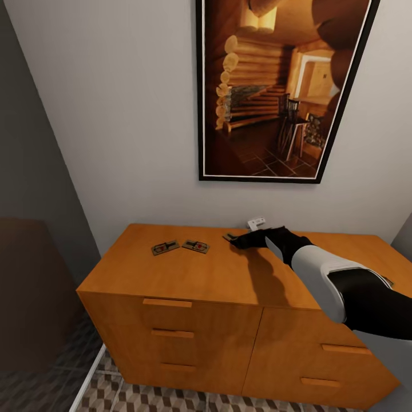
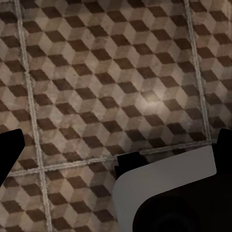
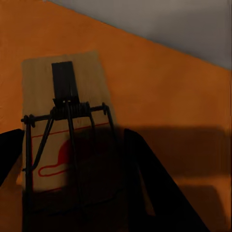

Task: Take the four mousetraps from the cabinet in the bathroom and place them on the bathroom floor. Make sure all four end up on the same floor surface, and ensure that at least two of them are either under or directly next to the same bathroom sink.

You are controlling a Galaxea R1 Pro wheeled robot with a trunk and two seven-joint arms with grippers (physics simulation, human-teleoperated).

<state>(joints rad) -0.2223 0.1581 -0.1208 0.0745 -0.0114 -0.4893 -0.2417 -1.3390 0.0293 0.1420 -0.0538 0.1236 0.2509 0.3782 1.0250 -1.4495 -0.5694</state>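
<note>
We stand before the low, wide orange-brown wooden cabinet (image 1: 217, 274) with its flat top and slim bar handles, set against a pale wall under a large black-framed picture of a log-cabin interior (image 1: 280, 86). Two small flat brown wooden mousetraps with thin wire and a red mark lie side by side on the cabinet top, one (image 1: 165, 247) just beside the other (image 1: 195, 246), well apart from our reaching arm. The black right gripper (image 1: 233, 240) is stretched over the top toward a third trap (image 3: 65, 130), which the right wrist view shows lying flat on the orange surface with its wire bar and red mark plain. The dark fingers (image 3: 159, 193) stand spread to either side of the board, not yet pinched on it. A small white object (image 1: 256, 222) sits near the wall just behind the gripper; we cannot tell what it is. The left gripper (image 2: 118, 152) hangs over the bathroom floor of cube-patterned brown, beige and white tiles (image 2: 106, 82), fingers apart and holding nothing. We judge the step in hand to be the pickup of this third trap. The next move calls for lowering and centring the fingers astride the thin board, closing on its edges, then lifting clear.
</note>
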